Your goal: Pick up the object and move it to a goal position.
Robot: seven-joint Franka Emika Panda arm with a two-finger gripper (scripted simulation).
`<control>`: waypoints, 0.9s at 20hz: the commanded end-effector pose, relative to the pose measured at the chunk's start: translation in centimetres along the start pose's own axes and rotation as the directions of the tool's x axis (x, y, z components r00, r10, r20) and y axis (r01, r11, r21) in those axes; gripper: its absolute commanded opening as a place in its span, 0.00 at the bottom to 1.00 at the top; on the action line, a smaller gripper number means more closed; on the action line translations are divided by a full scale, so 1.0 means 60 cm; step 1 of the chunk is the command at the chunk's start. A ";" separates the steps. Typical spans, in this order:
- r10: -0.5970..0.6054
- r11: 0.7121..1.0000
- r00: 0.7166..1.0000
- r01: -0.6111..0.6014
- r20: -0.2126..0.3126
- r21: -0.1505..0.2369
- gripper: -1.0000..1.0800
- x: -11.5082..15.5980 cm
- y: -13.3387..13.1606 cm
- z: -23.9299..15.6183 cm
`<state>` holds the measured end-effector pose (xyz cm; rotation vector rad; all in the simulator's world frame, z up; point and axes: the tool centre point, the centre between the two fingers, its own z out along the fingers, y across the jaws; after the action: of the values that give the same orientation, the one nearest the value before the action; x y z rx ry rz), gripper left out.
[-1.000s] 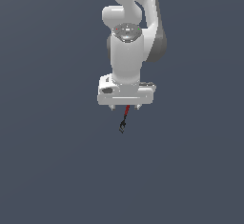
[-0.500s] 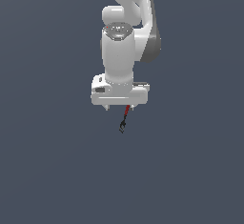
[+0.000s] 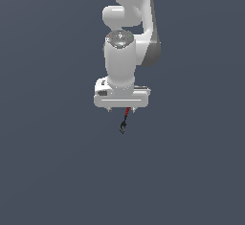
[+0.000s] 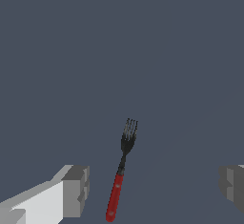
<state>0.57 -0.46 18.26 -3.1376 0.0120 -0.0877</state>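
White and grey fingers (image 4: pixel 74 189) stand wide apart in the wrist view, one at each side of the picture, and the fork (image 4: pixel 120 173) lies on the floor between them, touched by neither. The gripper (image 4: pixel 155 189) is spread wide and holds nothing. Nearer the white-backed finger than the other, the fork's red handle points back toward the camera and its black tines point away.

From the exterior view, the gripper (image 3: pixel 121 110) hangs straight down from the white arm (image 3: pixel 125 42), and the fork (image 3: pixel 124 120) shows just under it, its red end tucked up beneath the hand and its black head sticking out below. The fingers there are mostly hidden behind the hand's body, only small tips showing. The far finger in the wrist view is cut off by the picture's edge.

Against the frames from a second ago, the arm has turned a little at the wrist; the fork lies as it did.
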 end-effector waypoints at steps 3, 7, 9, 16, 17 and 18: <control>0.048 0.999 0.999 -0.048 0.012 0.001 0.96 -0.023 -0.009 0.046; 0.113 0.994 0.993 -0.113 0.027 -0.001 0.96 -0.056 -0.019 0.101; 0.145 0.989 0.989 -0.145 0.034 -0.003 0.96 -0.074 -0.024 0.128; 0.222 0.975 0.974 -0.222 0.050 -0.013 0.96 -0.121 -0.033 0.188; 0.228 0.974 0.972 -0.228 0.051 -0.014 0.96 -0.125 -0.033 0.193; 0.234 0.972 0.971 -0.233 0.052 -0.015 0.96 -0.128 -0.034 0.197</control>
<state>-6.10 1.61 6.50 -3.1189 0.3632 -0.0044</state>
